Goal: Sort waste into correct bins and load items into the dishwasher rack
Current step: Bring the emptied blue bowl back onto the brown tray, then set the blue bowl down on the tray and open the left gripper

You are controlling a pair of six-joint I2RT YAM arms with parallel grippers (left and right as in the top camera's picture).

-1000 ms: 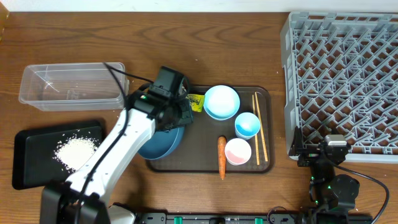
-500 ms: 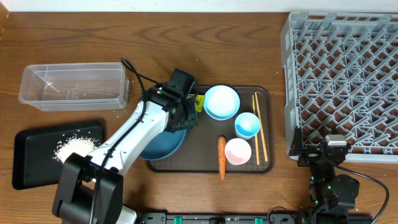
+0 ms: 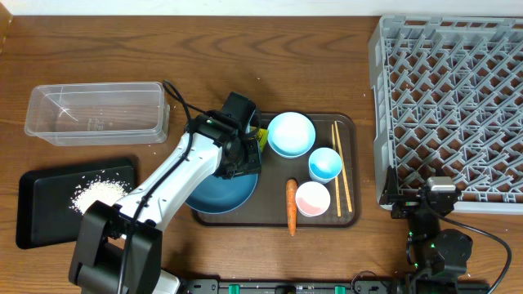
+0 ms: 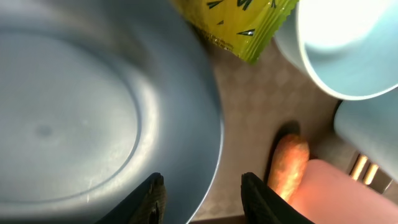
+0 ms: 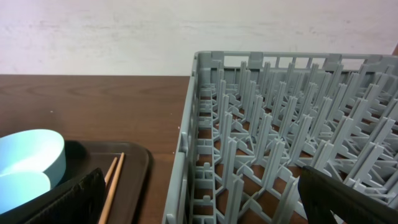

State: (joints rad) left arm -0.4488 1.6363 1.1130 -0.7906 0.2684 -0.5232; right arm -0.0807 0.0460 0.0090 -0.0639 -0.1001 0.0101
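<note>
Left claw (image 4: 203, 190) open, straddling the dark bowl (image 4: 81, 112) rim. Rack (image 3: 453, 98) lies well right, nearer the right arm (image 3: 437, 241).

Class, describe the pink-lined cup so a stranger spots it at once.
Find the brown tray left of the grey rack. Near its front edge, between the carrot and the chopsticks, stands a pink cup. Its inside is pink; the neighbouring cup is blue inside.
</note>
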